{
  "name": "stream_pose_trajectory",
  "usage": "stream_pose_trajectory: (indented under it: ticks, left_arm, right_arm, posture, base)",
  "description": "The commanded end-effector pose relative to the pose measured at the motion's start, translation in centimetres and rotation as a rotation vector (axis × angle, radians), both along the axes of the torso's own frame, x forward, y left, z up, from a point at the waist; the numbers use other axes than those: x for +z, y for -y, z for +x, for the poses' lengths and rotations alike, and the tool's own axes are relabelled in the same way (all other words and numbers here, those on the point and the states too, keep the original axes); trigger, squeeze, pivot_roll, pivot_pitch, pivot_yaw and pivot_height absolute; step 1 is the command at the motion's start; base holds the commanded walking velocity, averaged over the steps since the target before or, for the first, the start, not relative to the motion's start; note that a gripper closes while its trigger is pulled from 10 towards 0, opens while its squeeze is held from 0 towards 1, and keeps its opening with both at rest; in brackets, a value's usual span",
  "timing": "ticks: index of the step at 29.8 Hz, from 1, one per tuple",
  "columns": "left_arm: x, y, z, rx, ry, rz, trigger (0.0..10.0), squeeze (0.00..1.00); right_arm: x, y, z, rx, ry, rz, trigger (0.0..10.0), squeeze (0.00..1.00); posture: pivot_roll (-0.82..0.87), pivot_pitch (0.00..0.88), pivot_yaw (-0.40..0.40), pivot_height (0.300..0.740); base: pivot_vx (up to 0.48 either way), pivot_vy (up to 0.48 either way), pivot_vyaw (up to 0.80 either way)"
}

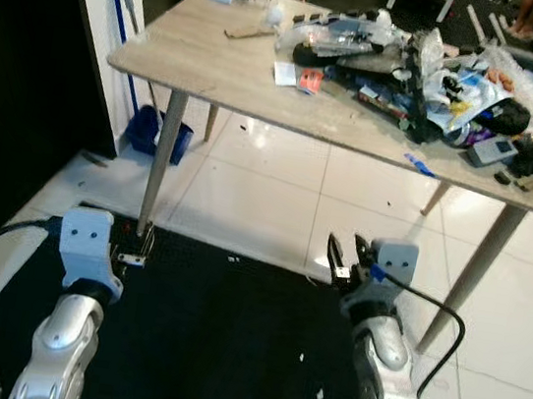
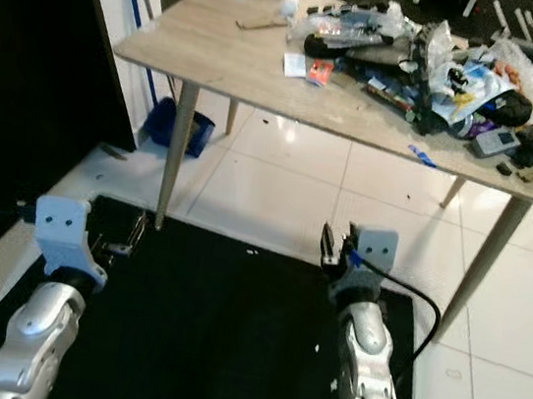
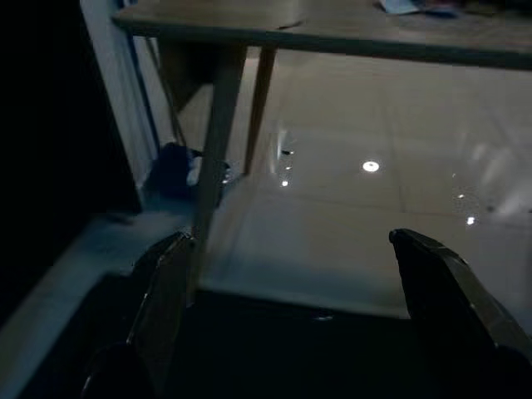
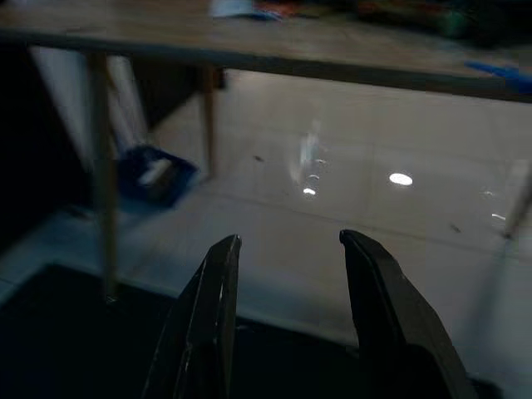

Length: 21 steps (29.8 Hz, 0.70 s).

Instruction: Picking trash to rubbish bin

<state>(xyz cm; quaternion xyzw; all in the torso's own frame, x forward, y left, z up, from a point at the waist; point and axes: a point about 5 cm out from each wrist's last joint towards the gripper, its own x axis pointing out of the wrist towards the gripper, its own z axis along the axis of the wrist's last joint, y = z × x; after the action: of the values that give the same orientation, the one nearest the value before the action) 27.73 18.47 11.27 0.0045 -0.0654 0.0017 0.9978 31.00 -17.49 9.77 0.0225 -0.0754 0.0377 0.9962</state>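
Observation:
A heap of trash (image 1: pixel 414 71), made of plastic wrappers, bags and packets, covers the right half of the wooden table (image 1: pixel 206 62). A white paper scrap (image 1: pixel 284 73) and a small red packet (image 1: pixel 310 80) lie beside the heap. A blue scrap (image 1: pixel 417 164) sits at the table's near edge. Both arms are held at about table-top height over a black mat (image 1: pixel 207 340), short of the table. My left gripper (image 3: pixel 291 249) is open wide and holds nothing. My right gripper (image 1: pixel 348 256) is open too, with bare floor showing between its fingers (image 4: pixel 212 316).
A blue dustpan (image 1: pixel 156 134) and a long broom handle (image 1: pixel 124 11) lean against the white wall on the left. Table legs (image 1: pixel 161 160) stand at the mat's far edge. White tiles (image 1: pixel 278 191) run under the table. Small white crumbs (image 1: pixel 318 395) dot the mat.

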Motion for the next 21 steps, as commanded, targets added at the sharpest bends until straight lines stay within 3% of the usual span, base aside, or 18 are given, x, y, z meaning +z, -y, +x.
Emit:
stream_pose_trajectory:
  ticks: [1, 16, 21]
  left_arm:
    - [-0.7, -0.5, -0.3, 0.018, -0.031, 0.004, 10.0, 0.0]
    - [-0.5, -0.4, -0.2, 0.014, -0.025, 0.007, 10.0, 0.0]
    - [-0.6, -0.3, -0.2, 0.012, -0.024, 0.005, 10.0, 0.0]
  right_arm:
    - [-0.3, 0.0, 0.0, -0.008, -0.019, 0.011, 10.0, 0.0]
    - [0.5, -0.3, 0.4, 0.024, -0.008, -0.06, 10.0, 0.0]
    - [0.7, -0.2, 0.5, 0.013, -0.009, -0.036, 10.0, 0.0]
  posture:
    - [0.0, 0.151, -0.059, 0.74]
    - [-0.01, 0.15, -0.061, 0.74]
    - [-0.01, 0.15, -0.059, 0.74]
  base:
    - [0.251, 0.0, 0.0]
    - [0.253, 0.0, 0.0]
    - [0.251, 0.0, 0.0]
